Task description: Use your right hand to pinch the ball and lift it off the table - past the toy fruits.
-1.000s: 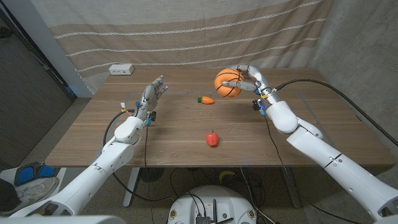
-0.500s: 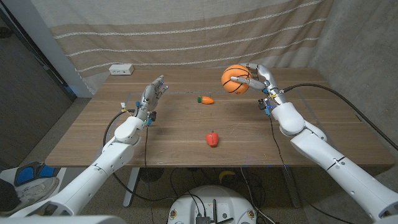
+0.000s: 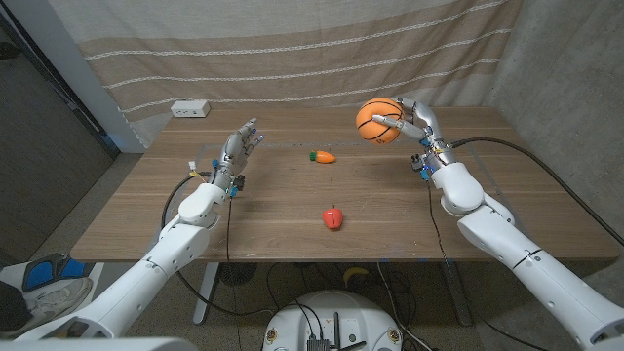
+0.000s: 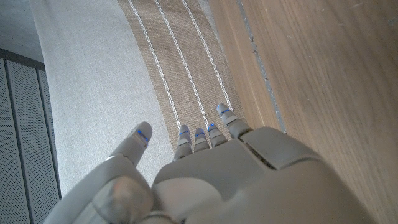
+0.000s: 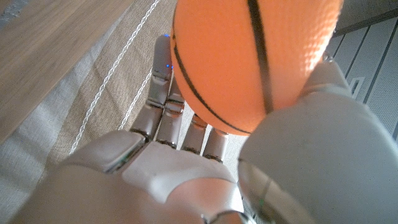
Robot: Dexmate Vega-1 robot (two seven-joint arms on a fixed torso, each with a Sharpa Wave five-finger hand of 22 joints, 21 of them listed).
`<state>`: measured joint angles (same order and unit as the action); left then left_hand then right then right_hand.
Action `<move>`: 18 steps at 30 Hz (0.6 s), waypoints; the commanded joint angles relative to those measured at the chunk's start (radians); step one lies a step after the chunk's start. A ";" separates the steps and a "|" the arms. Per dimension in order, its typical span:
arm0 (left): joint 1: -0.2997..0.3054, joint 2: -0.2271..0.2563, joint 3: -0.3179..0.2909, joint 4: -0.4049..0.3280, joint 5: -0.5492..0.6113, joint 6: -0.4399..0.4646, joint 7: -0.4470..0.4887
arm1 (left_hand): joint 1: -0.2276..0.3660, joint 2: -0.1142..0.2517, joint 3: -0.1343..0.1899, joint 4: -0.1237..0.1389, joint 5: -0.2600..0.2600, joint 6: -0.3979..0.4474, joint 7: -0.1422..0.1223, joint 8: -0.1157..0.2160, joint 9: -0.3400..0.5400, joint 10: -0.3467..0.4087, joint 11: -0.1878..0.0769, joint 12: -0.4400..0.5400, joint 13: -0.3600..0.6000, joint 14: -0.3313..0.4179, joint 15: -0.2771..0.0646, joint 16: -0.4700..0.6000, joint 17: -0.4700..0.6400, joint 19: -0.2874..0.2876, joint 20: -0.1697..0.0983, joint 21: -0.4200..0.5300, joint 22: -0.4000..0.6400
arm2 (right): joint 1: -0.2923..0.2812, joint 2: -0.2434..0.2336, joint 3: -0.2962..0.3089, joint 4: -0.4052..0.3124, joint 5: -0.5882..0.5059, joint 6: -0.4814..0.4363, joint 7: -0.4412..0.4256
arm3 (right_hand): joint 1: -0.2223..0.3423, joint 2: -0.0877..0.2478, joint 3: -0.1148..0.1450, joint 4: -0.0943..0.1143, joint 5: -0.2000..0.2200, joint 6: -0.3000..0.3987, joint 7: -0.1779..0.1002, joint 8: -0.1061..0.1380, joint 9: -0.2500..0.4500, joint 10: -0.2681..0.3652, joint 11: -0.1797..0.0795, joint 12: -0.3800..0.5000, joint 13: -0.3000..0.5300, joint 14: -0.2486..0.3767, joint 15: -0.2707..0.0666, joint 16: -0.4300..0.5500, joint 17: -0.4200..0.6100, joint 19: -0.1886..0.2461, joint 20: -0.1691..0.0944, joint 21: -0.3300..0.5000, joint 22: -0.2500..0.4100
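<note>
An orange ball [image 3: 379, 121] with black seams, like a small basketball, hangs in the air above the far right of the table. My right hand [image 3: 414, 122] pinches it between thumb and fingers; in the right wrist view the ball [image 5: 255, 62] sits against the thumb [image 5: 311, 162] with the other fingers [image 5: 165, 93] stretched out behind it. A toy carrot [image 3: 323, 156] lies on the table left of the ball. A red toy fruit [image 3: 333, 217] sits nearer the front. My left hand [image 3: 238, 148] stands over the left part of the table, fingers apart, holding nothing; the same hand [image 4: 211, 168] shows empty in its wrist view.
The wooden table [image 3: 292, 200] runs wide between the two arms. A white box [image 3: 190, 109] sits at the far left edge. A striped curtain [image 3: 292, 49] hangs behind the table. A black cable [image 3: 526, 146] trails along the right arm.
My right hand has carried the ball up and to the right, away from the toy carrot. The left arm and the toy fruits have stayed put.
</note>
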<state>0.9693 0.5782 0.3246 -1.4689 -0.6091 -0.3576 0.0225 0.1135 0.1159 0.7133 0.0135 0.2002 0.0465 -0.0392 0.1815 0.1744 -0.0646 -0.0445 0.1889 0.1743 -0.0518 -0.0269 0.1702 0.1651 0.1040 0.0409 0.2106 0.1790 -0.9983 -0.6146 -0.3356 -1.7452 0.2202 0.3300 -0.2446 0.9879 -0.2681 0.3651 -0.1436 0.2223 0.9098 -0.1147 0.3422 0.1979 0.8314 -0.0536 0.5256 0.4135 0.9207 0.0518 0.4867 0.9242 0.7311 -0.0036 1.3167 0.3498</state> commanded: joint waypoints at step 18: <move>-0.024 0.012 -0.004 0.047 -0.026 -0.021 -0.072 | -0.014 0.049 0.006 -0.001 -0.004 0.004 -0.018 0.000 0.002 0.001 0.000 0.005 0.005 0.005 -0.001 0.005 0.002 0.009 0.000 -0.001 0.005 | -0.003 0.068 0.024 0.094 0.178 0.080 0.046 | 0.368 0.362 -0.006 0.000 0.007 0.132 0.107 -0.002 0.008 0.042 -0.009 0.002 0.168 0.188 -0.278 -0.002 0.011 -0.077 -0.203 0.016 -0.015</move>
<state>0.9556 0.5884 0.3198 -1.4399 -0.6280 -0.3676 -0.0234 0.1094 0.1118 0.7133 0.0135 0.2001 0.0502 -0.0429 0.1815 0.1744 -0.0646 -0.0445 0.1889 0.1743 -0.0518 -0.0269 0.1702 0.1651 0.1040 0.0409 0.2106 0.1789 -0.9992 -0.5694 -0.3198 -1.6832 0.3357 0.3831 -0.2136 0.9879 -0.2681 0.3638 -0.1449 0.2261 0.9098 -0.1148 0.3346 0.2041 0.8314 -0.0536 0.5219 0.4135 0.9207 0.0518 0.4866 0.9315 0.7311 -0.0036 1.3282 0.3339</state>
